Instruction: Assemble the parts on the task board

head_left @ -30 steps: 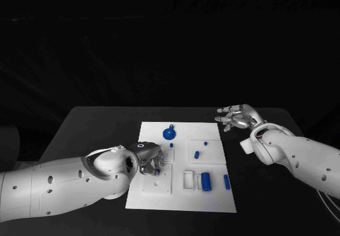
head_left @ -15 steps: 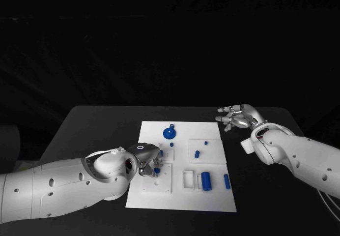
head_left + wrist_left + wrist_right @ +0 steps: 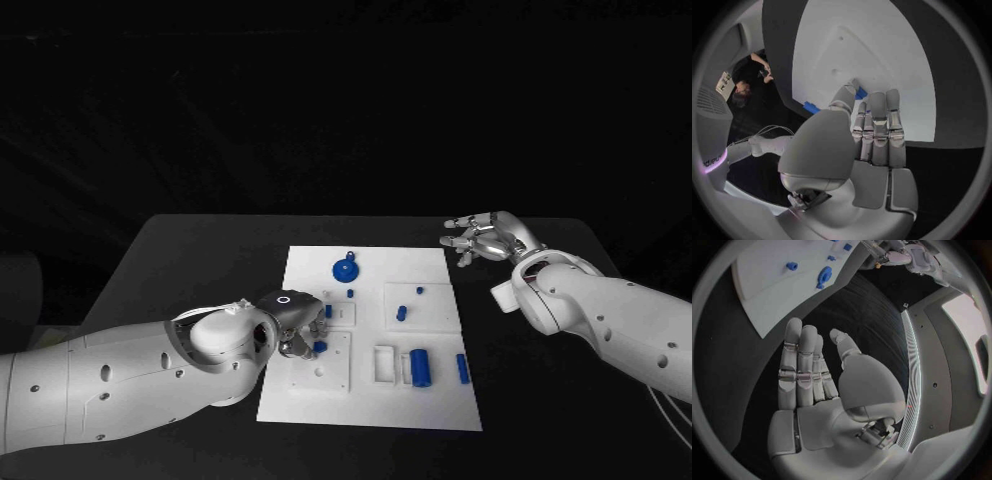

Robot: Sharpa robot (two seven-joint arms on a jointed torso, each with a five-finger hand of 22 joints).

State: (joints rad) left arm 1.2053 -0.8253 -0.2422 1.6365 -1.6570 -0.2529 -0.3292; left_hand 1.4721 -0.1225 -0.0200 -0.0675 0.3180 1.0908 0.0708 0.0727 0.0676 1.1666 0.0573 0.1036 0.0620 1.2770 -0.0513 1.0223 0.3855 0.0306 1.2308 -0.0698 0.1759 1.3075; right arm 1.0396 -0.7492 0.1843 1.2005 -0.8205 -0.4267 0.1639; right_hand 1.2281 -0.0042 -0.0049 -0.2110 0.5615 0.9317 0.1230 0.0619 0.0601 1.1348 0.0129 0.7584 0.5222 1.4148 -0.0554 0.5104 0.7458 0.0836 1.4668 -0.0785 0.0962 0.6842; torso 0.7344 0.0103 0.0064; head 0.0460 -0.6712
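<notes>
Left hand (image 3: 296, 322): a small blue part (image 3: 317, 347) is apparently standing by the parted fingers, not gripped, on the task board (image 3: 433, 405), near its left edge.
Right hand (image 3: 483, 238): fingers are being held apart, nothing gripped, beyond the board's far right corner.

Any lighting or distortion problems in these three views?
Head view: black surround, the board evenly lit, no glare. Left wrist view: fisheye bends the board's edges; the left hand covers its middle. Right wrist view: a bright curved light strip beside the right hand.
</notes>
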